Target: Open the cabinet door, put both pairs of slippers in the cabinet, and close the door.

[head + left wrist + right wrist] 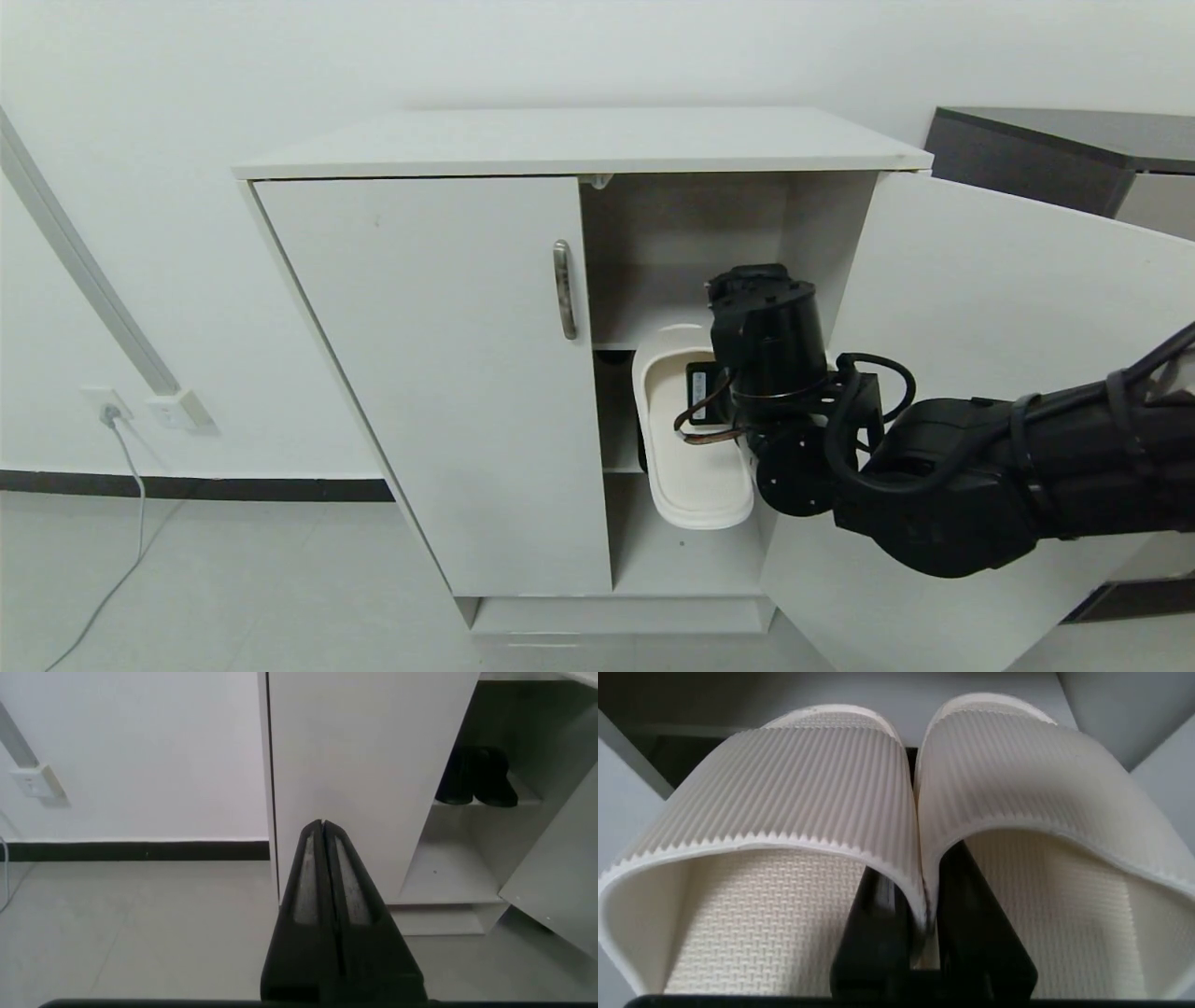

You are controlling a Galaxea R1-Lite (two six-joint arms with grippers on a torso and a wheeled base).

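A pair of white slippers hangs at the open right half of the white cabinet, level with the middle shelf. My right gripper is shut on the slippers' inner edges and pinches the two together, toes pointing into the cabinet. A pair of black slippers stands on the shelf inside. The right door is swung wide open. The left door is closed. My left gripper is shut and holds nothing, well above the floor and facing the closed left door.
A metal handle runs down the left door's inner edge. A wall socket with a grey cable is on the far left. Dark furniture stands behind the open door. Bare floor lies in front of the cabinet.
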